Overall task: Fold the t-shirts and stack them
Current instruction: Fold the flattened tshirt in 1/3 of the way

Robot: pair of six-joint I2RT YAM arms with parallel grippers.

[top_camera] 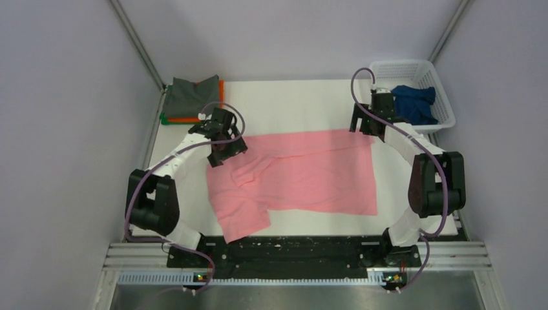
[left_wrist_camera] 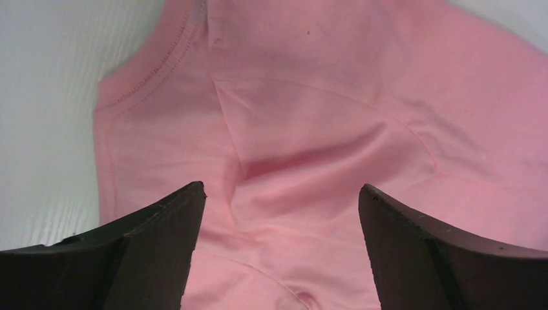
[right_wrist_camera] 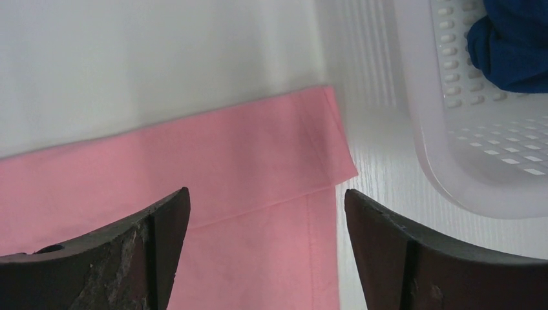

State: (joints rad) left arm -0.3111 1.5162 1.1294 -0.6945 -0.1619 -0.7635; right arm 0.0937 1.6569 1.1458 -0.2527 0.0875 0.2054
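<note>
A light pink t-shirt (top_camera: 304, 174) lies spread on the white table, its far edge folded toward me, one sleeve hanging toward the near left. My left gripper (top_camera: 226, 143) is open above its wrinkled far-left part (left_wrist_camera: 291, 161), holding nothing. My right gripper (top_camera: 369, 126) is open above the far-right folded corner (right_wrist_camera: 310, 142), empty. A folded stack sits at the far left: dark grey shirt (top_camera: 190, 95) on top, orange (top_camera: 220, 90) and green (top_camera: 169, 119) edges beneath. A navy blue shirt (top_camera: 413, 102) lies crumpled in the basket, also in the right wrist view (right_wrist_camera: 510, 39).
The white plastic lattice basket (top_camera: 443, 103) stands at the far right corner, close to my right gripper; its rim shows in the right wrist view (right_wrist_camera: 439, 161). Grey walls enclose the table on three sides. A metal rail runs along the near edge (top_camera: 297, 255).
</note>
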